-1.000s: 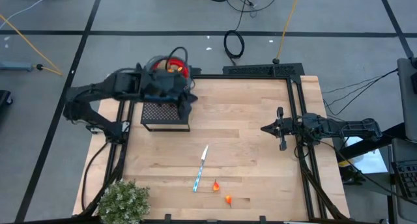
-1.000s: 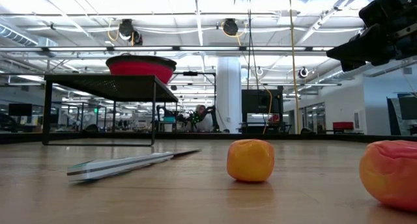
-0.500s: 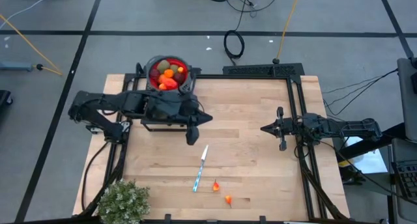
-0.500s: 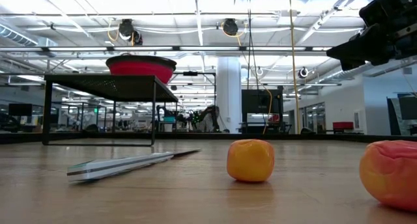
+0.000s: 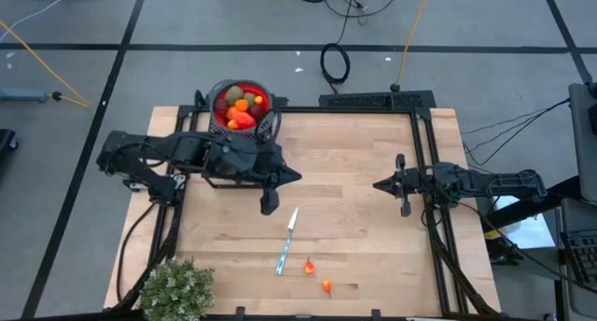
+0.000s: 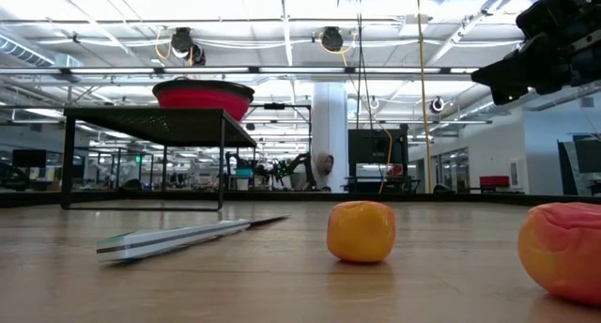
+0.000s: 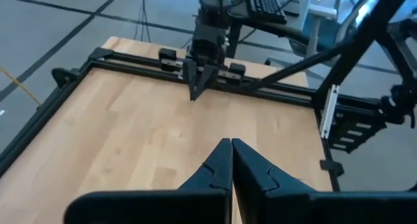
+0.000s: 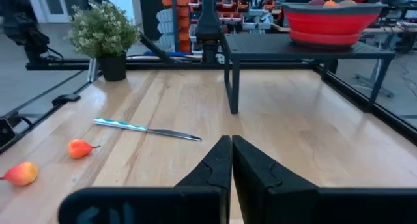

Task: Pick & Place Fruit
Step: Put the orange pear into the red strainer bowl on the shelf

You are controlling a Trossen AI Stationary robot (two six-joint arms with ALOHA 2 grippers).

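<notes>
Wooden boards make up the table [image 5: 354,209], and two little pieces of fruit lie loose on it near the front edge. One small orange fruit [image 5: 309,266] sits close to a knife [image 5: 286,240]. The other orange fruit [image 5: 326,286] sits a bit nearer the front edge. They are near each other but not touching. In the low view both look round and squat, but each is longer toward its stem end.

Most of the fruit is already in the red bowl [image 5: 242,104], which sits on a black stand [image 5: 230,176] at the back of the table.

The left gripper [image 5: 269,202] hangs above the bare table just to the right of that stand. Its two fingers are pressed together and hold nothing. From there, the loose fruit lies toward the front edge and a little toward the right side. The knife lies between the gripper and the fruit, and its long side runs from back to front.

The right gripper [image 5: 403,185] waits at the right side of the table, fingers together and empty too. It looks farther from the fruit, so the left arm is likely the nearer one. A plant [image 5: 175,288] stands at the front left corner.
</notes>
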